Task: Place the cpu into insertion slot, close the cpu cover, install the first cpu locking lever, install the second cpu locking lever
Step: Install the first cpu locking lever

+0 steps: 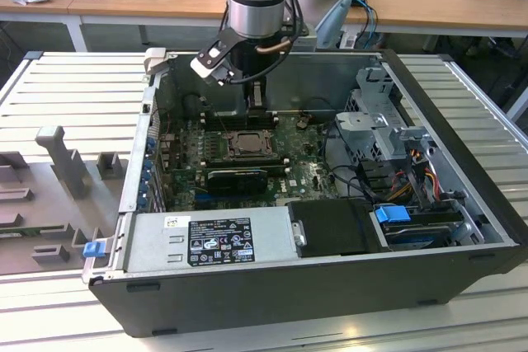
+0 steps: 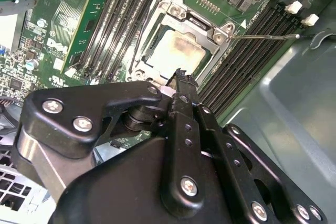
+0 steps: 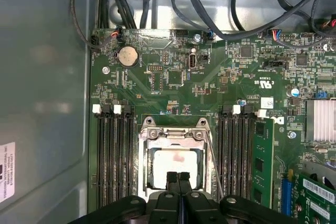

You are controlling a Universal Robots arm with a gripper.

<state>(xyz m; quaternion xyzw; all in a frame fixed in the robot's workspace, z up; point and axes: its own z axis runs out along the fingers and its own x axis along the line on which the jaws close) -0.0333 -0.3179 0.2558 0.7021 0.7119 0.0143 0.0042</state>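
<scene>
The cpu (image 3: 173, 162) lies flat in the insertion slot (image 1: 246, 144), its pale metal top stained in the middle. The silvery cpu cover (image 3: 173, 132) is folded down around it, and the chip (image 2: 176, 51) shows through the cover's cut-out. My gripper (image 3: 178, 177) hovers just over one edge of the socket, black fingers pressed together, shut with nothing visible between them. In the exterior view the gripper (image 1: 257, 114) hangs over the socket's far side. One thin wire locking lever (image 2: 262, 36) sticks out from a socket corner across the memory slots; another lever runs beside the cover.
Long black memory slots (image 3: 113, 156) flank the socket on both sides, with a green memory module (image 3: 262, 161) in one. Cables (image 3: 210, 3) cross the board's edge. A power supply (image 1: 214, 241) and drive cage (image 1: 375, 125) fill the case. A grey fixture (image 1: 62, 158) stands on the table.
</scene>
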